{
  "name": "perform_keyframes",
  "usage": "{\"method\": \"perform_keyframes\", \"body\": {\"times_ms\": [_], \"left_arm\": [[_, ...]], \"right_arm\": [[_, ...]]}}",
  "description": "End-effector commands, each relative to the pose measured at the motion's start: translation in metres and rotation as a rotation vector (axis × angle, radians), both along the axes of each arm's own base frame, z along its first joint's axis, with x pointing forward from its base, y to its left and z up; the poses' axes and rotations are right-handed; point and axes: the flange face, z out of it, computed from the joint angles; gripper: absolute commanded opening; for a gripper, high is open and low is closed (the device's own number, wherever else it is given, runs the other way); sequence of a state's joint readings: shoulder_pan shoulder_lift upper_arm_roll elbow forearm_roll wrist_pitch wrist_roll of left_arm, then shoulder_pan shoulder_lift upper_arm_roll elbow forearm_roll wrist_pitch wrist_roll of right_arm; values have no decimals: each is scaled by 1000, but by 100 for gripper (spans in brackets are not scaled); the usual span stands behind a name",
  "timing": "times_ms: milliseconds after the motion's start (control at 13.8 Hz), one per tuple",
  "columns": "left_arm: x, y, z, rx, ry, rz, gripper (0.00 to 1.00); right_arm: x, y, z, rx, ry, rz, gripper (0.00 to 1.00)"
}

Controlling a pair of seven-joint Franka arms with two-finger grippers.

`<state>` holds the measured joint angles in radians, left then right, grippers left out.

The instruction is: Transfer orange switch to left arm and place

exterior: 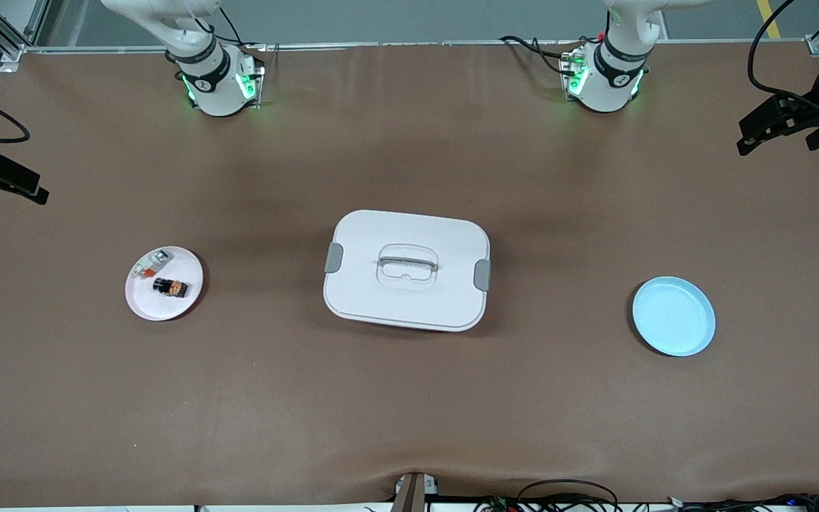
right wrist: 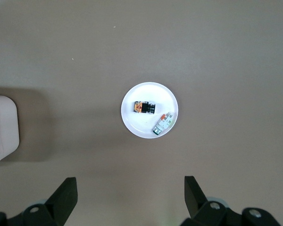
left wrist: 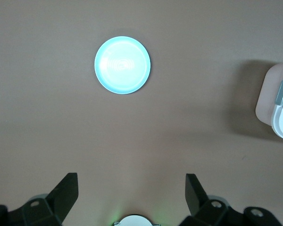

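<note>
The orange switch, a tiny black block with an orange face, lies on a small white plate toward the right arm's end of the table. It also shows in the right wrist view. The white lidded box stands in the middle of the table. My right gripper hangs high over the table's right-arm end, open and empty. My left gripper hangs high over the left-arm end, open and empty.
A white-grey piece with a red-orange tab shares the white plate with the switch. An empty light blue plate lies toward the left arm's end, also in the left wrist view. The box's edge shows in both wrist views.
</note>
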<state>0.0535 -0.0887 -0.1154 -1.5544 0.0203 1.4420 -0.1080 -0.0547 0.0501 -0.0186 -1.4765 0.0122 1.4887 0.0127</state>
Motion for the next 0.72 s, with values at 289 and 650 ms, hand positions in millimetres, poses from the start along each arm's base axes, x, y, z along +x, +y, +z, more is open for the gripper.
{"method": "perform_keyframes", "body": {"times_ms": [289, 650], "left_arm": [[9, 4, -3, 16, 19, -8, 100], [10, 8, -2, 15, 17, -2, 100]], "right_arm": [[-6, 3, 3, 8, 3, -4, 100], [-8, -2, 5, 1, 10, -7, 100]]}}
